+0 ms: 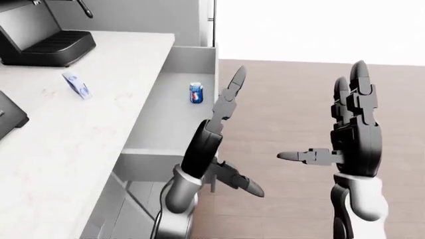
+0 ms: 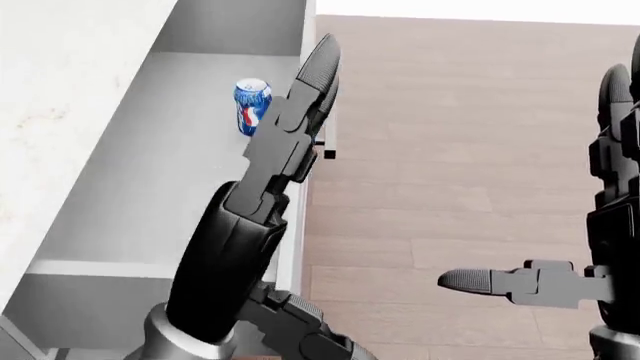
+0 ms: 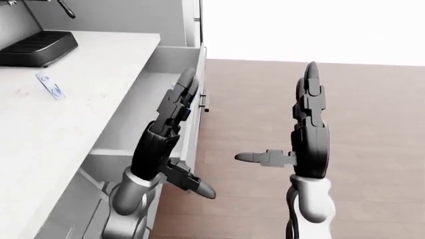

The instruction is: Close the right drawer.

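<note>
The right drawer point(image 2: 150, 187) is pulled out of the white counter; it is grey inside and its thin front panel point(image 2: 308, 22) runs down the middle of the head view. A bar handle point(image 2: 329, 154) shows on the panel's outer face, partly hidden behind my fingers. A blue cola can point(image 2: 251, 106) stands upright inside the drawer. My left hand point(image 1: 239, 132) is open, fingers stretched along the front panel, thumb low; whether it touches the panel is unclear. My right hand point(image 1: 322, 117) is open too, raised over the wooden floor well right of the drawer.
The white countertop point(image 1: 79, 129) fills the left of the left-eye view, carrying a black coffee machine point(image 1: 40, 40), a small blue-and-white packet point(image 1: 76, 84) and a dark object point(image 1: 10, 117) at the left edge. Wooden floor point(image 1: 292, 99) spreads to the right of the drawer.
</note>
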You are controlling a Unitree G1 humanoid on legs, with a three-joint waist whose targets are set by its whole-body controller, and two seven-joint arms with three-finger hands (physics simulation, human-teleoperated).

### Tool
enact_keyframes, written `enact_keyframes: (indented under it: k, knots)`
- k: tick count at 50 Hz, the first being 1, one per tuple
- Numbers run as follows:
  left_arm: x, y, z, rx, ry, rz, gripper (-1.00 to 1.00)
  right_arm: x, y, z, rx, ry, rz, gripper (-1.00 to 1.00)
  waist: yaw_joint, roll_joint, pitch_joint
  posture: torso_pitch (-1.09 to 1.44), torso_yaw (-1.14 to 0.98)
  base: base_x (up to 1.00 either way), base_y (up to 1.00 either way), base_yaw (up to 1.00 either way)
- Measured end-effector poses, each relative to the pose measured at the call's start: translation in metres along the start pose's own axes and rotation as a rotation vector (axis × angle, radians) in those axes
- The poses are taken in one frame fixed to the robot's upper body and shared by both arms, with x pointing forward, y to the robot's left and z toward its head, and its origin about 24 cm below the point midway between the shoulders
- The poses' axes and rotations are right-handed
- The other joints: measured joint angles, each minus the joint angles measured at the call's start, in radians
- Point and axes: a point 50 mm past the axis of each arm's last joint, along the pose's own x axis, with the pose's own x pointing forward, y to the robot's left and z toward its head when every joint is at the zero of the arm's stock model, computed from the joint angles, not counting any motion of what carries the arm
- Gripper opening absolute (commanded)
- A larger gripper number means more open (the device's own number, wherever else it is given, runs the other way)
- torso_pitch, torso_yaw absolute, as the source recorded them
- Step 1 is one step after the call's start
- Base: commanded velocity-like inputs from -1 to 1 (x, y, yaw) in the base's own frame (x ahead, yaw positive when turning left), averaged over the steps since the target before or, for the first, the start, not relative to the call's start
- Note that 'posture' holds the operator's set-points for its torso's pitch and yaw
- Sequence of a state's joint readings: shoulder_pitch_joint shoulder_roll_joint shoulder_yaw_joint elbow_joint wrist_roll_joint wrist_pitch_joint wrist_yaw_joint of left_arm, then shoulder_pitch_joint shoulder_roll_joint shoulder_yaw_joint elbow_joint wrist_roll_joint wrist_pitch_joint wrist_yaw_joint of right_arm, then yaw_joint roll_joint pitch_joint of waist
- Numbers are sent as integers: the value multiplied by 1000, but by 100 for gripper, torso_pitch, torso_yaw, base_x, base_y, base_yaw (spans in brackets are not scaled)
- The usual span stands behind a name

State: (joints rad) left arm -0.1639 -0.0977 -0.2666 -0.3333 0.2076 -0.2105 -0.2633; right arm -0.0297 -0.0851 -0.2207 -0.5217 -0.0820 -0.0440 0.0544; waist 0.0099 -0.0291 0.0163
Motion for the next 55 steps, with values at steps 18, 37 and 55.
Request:
enact_keyframes:
  k: [18,37,55]
  knots:
    - [2,-19,-10,-20,11,-54,100,4,-19,6,-31,-20,-63,100,1,-7,-1,0,0,0,0,0]
    - [8,-46,-38,-126,78,-121,100,4,-16,4,-26,-12,-52,100,0,-13,-3,0,0,0,0,0]
    - [-9,-75,-65,-225,192,-220,100,4,-15,4,-28,-11,-46,100,1,-17,-2,0,0,0,0,0]
